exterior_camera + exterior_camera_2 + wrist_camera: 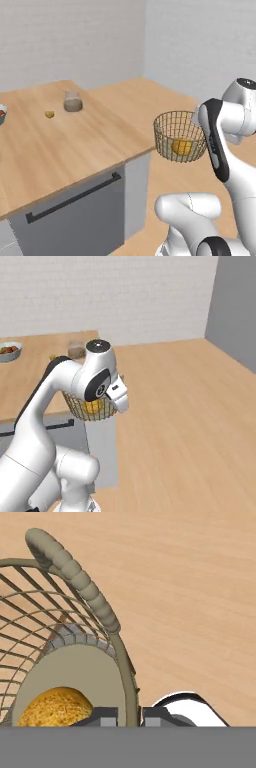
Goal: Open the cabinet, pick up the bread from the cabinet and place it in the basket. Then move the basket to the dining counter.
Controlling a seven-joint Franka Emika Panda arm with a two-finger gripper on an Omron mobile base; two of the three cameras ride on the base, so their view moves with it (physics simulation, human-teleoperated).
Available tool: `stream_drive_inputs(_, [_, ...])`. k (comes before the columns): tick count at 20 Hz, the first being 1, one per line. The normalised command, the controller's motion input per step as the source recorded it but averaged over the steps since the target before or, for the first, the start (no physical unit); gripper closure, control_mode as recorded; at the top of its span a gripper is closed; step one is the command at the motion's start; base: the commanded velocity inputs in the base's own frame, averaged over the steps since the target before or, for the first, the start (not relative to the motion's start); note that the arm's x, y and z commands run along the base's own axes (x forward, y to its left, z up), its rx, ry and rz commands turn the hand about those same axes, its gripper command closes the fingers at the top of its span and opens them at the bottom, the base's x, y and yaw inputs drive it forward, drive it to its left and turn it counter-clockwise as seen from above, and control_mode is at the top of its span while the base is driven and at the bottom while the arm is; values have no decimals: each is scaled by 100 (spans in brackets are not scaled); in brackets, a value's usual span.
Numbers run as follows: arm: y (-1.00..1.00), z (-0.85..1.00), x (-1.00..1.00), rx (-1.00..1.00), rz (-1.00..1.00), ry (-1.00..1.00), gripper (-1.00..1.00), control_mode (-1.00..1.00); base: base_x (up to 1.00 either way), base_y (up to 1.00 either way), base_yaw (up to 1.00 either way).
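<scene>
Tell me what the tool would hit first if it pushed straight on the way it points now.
The tool is shut on the rim of the round tan wire-mesh basket, so that rim is already in its jaws. Beyond it lies light wooden floor, though depth is unclear.

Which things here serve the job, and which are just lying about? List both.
Job:
basket, held off the floor by its rim
bread, inside it
end effector, shut on the rim
dining counter

Lying about:
glass jar
small yellow item
fruit bowl
</scene>
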Motion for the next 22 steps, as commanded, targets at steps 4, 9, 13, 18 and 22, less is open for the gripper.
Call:
stream_drive_inputs(4, [0,0,0,0,0,0,100,100,66,-80,43])
stream_drive_inputs(9, [0,0,0,0,0,0,100,100,46,-100,16])
stream_drive_inputs(13, [0,0,0,0,0,0,100,100,66,-100,18])
stream_drive_inputs(18, [0,0,0,0,0,0,100,100,96,-100,26])
stream_drive_inputs(22, [0,0,0,0,0,0,100,100,100,-100,33])
